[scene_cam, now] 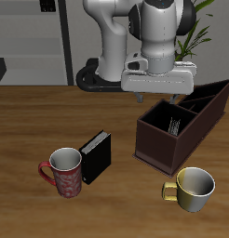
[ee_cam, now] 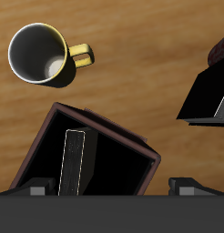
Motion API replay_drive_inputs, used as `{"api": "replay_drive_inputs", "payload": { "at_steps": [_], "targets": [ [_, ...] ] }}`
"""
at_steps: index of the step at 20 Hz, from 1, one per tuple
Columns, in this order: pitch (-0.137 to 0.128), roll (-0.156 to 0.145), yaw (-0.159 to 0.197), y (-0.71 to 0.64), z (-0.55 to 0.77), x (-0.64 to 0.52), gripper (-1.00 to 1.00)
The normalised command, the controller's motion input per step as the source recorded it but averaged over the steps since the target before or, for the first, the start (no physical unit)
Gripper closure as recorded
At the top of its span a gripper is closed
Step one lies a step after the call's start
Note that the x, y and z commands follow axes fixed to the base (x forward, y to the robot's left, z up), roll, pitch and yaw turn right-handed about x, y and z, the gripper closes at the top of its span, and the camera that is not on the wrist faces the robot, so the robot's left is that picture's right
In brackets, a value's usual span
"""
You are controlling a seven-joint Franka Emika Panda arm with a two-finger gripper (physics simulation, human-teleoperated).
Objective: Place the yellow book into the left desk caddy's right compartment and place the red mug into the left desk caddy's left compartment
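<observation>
Gripper (scene_cam: pixel 156 96): hangs above the left desk caddy (scene_cam: pixel 178 128); fingers look spread wide with nothing between them, though they are hard to see.
Yellow book (ee_cam: pixel 76 162): stands on its edge inside the right compartment (ee_cam: pixel 114 168).
Red mug (scene_cam: pixel 66 171): on the table (scene_cam: pixel 33 121), well apart from the caddy, beside a black book (scene_cam: pixel 96 155).

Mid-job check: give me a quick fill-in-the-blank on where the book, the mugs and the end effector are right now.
1. The yellow book stands on edge inside the left desk ____.
2. The red mug rests on the ____, beside the black book.
3. The end effector hangs above the left desk caddy, its jaws ____ and holding nothing.
4. The mug nearest the caddy is pale ____.

Missing words: caddy; table; open; yellow
</observation>
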Motion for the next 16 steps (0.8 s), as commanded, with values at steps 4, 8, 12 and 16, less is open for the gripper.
{"api": "replay_drive_inputs", "payload": {
  "at_steps": [4, 8, 12, 16],
  "targets": [
    [-0.070, -0.060, 0.044, -0.73, 0.49, -0.03, -1.00],
    [-0.026, -0.019, 0.019, -0.61, 0.27, -0.01, -1.00],
    [0.021, 0.041, 0.014, -0.63, 0.15, 0.06, -1.00],
    [-0.009, 0.068, 0.077, -0.57, 0.22, 0.04, -1.00]
  ]
}}
